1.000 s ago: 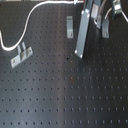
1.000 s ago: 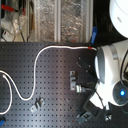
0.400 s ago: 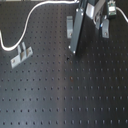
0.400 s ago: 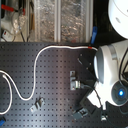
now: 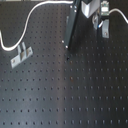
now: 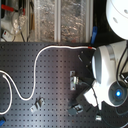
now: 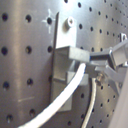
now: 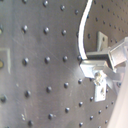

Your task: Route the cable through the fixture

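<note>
Since a second ago the arm has slid toward the first exterior view's left and a little up the frame, while the cable point(image 6: 36, 70) on the worktop point(image 5: 75, 95) looks much as it did. In the first wrist view the hand point(image 7: 94, 63) is pinched narrow on the cable partway along, with the white cord running up from the fingertips, away from a grey clip point(image 7: 62, 52) bolted to the perforated board. We cannot tell whether the cord is already seated in the clip's slot or only lying over it. In the second exterior view the rest of the cable arcs from the red band point(image 6: 90, 46) in the upper middle of the frame, down through a loop at the lower left, and off the left edge, so we judge there is plenty of slack. To do this step well we would keep the grip firm, line the cord up with the slot rather than across its wall, and lower it in slowly. We would pull along the slot only once it sits inside, watching that the trailing loop does not snag the other clip point(image 6: 37, 104) at the lower left.
</note>
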Motion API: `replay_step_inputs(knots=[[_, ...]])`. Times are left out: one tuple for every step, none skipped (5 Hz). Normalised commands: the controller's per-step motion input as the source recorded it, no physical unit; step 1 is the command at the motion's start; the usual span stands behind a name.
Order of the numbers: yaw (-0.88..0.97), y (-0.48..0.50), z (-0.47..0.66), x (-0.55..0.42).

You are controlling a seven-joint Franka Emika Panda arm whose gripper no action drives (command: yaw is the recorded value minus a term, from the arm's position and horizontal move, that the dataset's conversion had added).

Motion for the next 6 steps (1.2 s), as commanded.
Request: replay_step_inputs(knots=[[0.29, 0.247, 0.01, -0.249], [0.30, 0.253, 0.01, -0.232], [0.18, 0.032, 0.00, 0.054], [0.10, -0.009, 0.10, 0.006], [0.02, 0.041, 0.00, -0.007], [-0.05, 0.019, -0.10, -0.064]])
